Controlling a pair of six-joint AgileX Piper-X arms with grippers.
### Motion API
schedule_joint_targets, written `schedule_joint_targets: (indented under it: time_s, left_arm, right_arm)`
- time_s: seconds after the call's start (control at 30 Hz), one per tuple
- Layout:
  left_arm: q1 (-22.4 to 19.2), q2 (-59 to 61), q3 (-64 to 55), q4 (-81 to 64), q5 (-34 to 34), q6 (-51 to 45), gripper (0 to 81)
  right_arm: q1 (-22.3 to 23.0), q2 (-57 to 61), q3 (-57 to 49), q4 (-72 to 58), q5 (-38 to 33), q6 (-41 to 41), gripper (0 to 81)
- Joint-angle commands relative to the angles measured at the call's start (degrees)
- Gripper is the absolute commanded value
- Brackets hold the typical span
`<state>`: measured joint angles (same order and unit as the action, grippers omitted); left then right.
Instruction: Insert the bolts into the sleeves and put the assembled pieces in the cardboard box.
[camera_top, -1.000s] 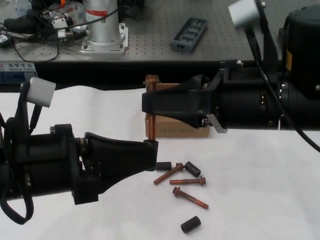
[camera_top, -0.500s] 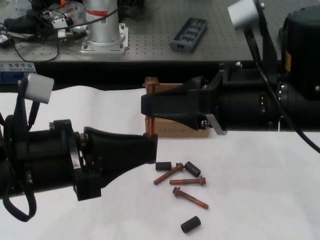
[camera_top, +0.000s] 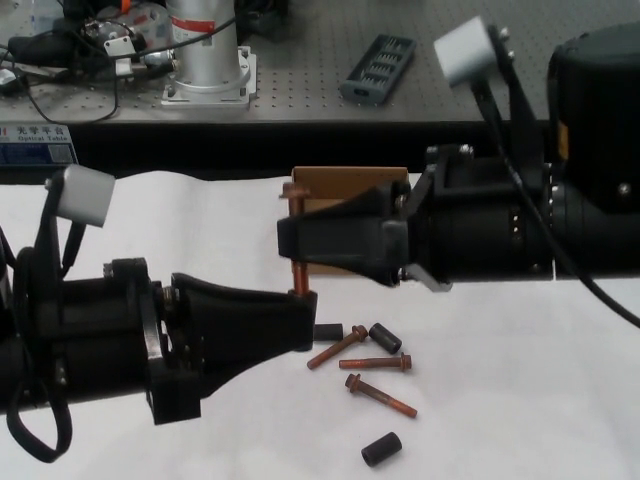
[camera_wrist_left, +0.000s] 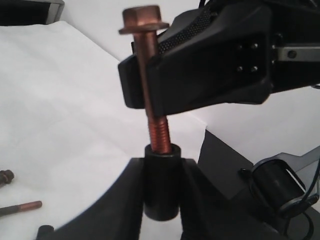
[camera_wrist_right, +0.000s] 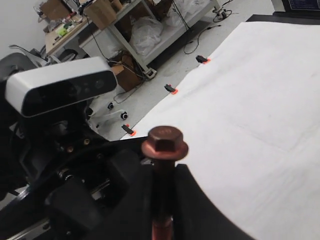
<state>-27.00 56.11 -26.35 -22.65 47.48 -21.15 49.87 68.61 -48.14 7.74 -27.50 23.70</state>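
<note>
A white sheet (camera_top: 520, 380) is covering the near bench, and the cardboard box (camera_top: 350, 182) is sitting at its far edge, behind both arms. The right gripper (camera_top: 292, 240) is reaching in from the right and is clamping narrowly on an upright copper-coloured bolt (camera_wrist_left: 146, 75) at mid-shaft, below the flanged head. The left gripper (camera_wrist_left: 161, 172), coming in from the left, is pinching a short black sleeve (camera_wrist_left: 161, 200) by its outer wall, bore facing up. The bolt's threaded end is meeting the sleeve's mouth, directly in front of the box; how deep it is sitting cannot be told.

Both pieces are looking small, rigid and probably light, so weight is mattering less than slip. The bolt's plain shaft is likely smooth enough to twist between the pads, so a hold high on the shaft is seeming soundest. The sleeve is best taken across its sides, leaving the bore free. Once joined, the pair is likely staying together only while upright.

To the right of the left gripper, three loose bolts (camera_top: 376, 363) and three loose sleeves (camera_top: 381, 449) are lying on the sheet.
</note>
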Motion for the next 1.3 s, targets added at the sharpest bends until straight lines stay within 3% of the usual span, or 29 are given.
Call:
schedule_joint_targets:
  time_s: [0.0,0.23,0.5,1.07,1.13,1.27]
  left_arm:
    - [0.03,-0.53,-1.28,-4.45,-1.74,2.21,0.6]
    - [0.03,-0.53,-1.28,-4.56,-1.95,2.39,0.6]
    - [0.03,-0.53,-1.28,-6.36,-5.27,2.39,0.6]
    - [0.03,-0.53,-1.28,-8.61,-8.31,2.39,0.6]
    - [0.03,-0.53,-1.28,-9.33,-8.2,2.39,0.6]
    - [0.03,-0.53,-1.28,-9.65,-8.2,2.39,0.6]
  right_arm:
    - [1.02,0.07,0.56,4.95,-3.65,-0.68,1.8]
    - [1.64,-2.29,0.56,4.78,3.34,-1.91,1.8]
    - [1.64,-3.12,0.56,4.78,6.15,-1.44,1.8]
    - [1.64,-3.12,0.56,8.33,3.0,-3.34,1.0]
    - [1.64,-3.12,0.56,8.18,1.87,-4.44,9.9]
    - [1.64,-3.12,0.56,8.18,4.3,-3.24,46.1]
